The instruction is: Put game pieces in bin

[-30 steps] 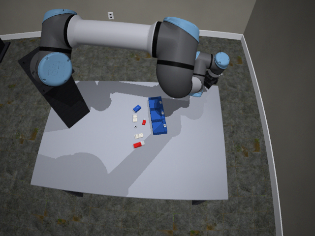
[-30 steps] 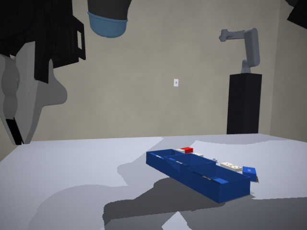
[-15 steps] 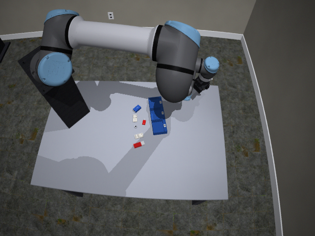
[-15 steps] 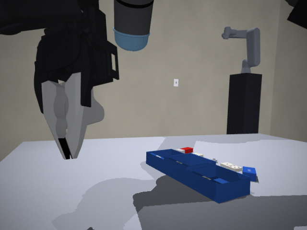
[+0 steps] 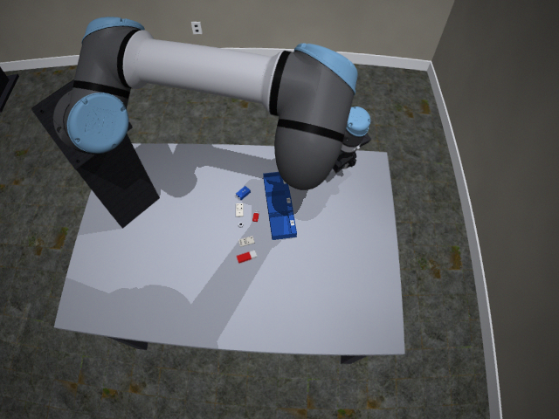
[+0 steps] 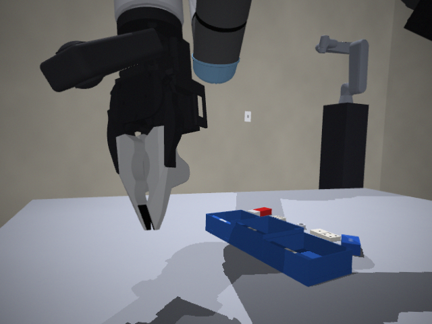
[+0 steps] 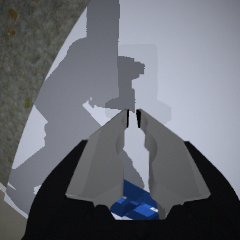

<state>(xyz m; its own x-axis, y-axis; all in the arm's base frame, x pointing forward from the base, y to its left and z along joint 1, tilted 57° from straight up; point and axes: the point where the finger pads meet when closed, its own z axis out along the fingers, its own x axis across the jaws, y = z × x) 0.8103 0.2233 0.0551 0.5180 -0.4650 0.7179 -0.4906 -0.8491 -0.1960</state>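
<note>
Step in hand: approach, none gripped; pincer (image 6: 152,229) (image 7: 132,110) nearly together, holding nothing, left of centre in exterior view | game pieces: likely dominoes (image 5: 238,209) (image 6: 325,234), (image 5: 246,240), centre of top view | next: part the fingers, descend

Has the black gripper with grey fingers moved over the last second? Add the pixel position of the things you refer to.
Yes. In the exterior view, the gripper (image 5: 339,170) (image 6: 152,229) (image 7: 132,110) has shifted right, closer to the blue three-compartment bin tray (image 5: 284,236) (image 6: 258,247) (image 7: 135,191).
</note>
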